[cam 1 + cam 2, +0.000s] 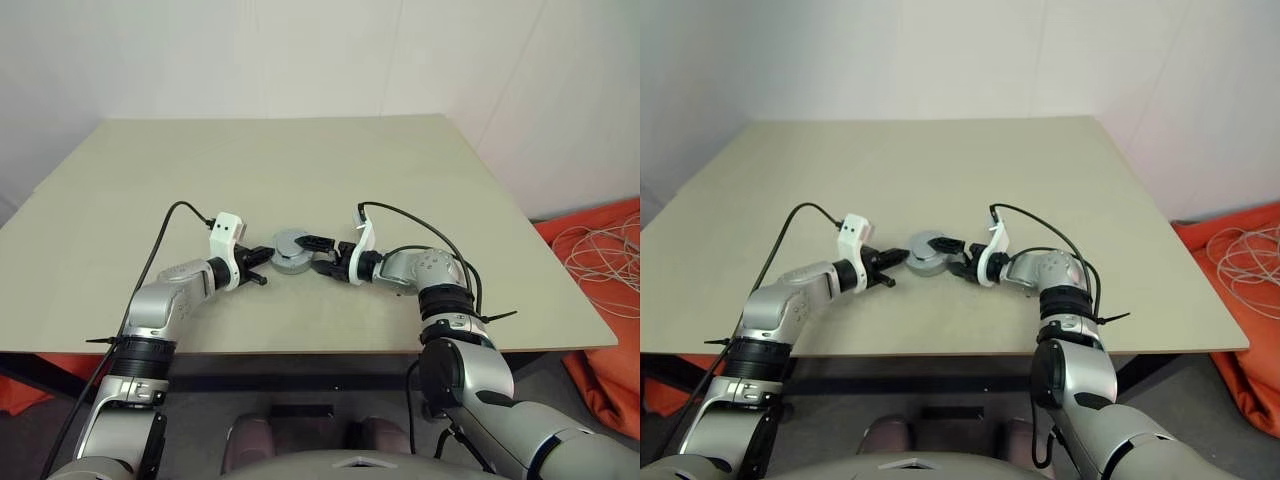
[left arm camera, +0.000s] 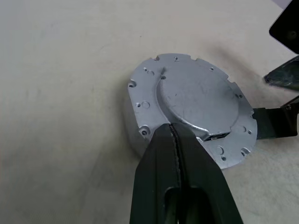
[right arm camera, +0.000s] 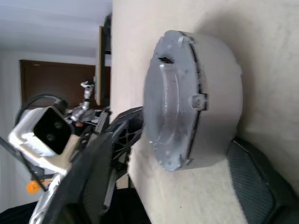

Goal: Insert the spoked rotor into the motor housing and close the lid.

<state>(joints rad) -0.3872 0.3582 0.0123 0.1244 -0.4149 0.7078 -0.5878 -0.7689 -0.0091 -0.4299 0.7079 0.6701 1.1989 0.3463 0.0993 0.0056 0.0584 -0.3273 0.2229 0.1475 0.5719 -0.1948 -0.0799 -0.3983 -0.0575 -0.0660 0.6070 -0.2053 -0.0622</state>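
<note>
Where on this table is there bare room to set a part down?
The table is bare beyond the motor housing, and along its edges outside both arms. It is crowded mid-front, where the left gripper and right gripper flank the housing.

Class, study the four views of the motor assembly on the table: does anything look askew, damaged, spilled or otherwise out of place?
Nothing stands out. The lid, plain grey face up, sits flat and centred on the motor housing, which stands upright on the table. No damage or spill shows. The left gripper is shut at the lid's edge; the right gripper straddles the housing.
</note>
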